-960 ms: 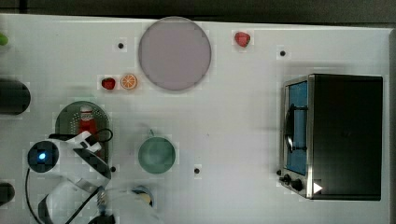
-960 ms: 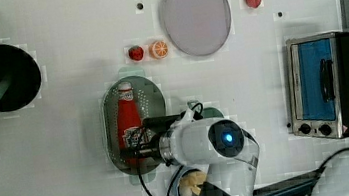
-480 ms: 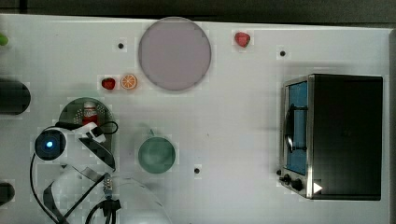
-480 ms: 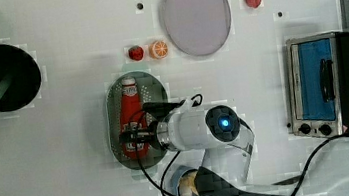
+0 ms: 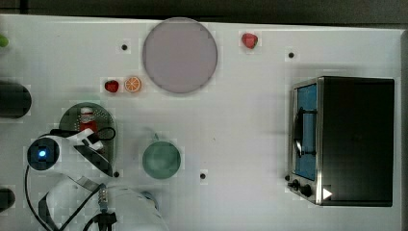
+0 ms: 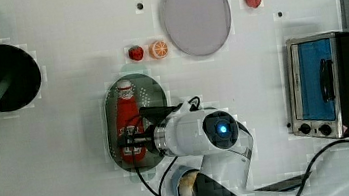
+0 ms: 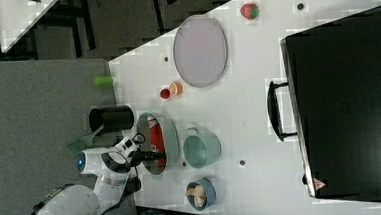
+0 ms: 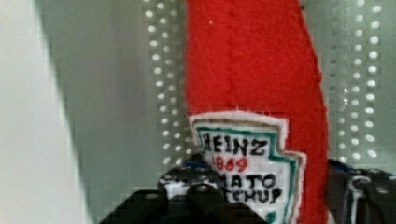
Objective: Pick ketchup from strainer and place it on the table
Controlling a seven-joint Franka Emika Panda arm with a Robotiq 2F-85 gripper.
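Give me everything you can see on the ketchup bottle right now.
The red ketchup bottle with a white cap and a white, green-edged Heinz label looks like stitched felt. It lies flat inside the pale green perforated oval strainer, cap toward the left view's top. The claw sits at its label end, one finger on each side.

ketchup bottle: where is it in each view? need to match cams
Top view: ketchup lower left, in the strainer.
Left view: ketchup centre-left, cap toward the picture's top.
Right view: ketchup left of centre.
Wrist view: ketchup close up, label facing the camera.
Shared landmark: grey plate.
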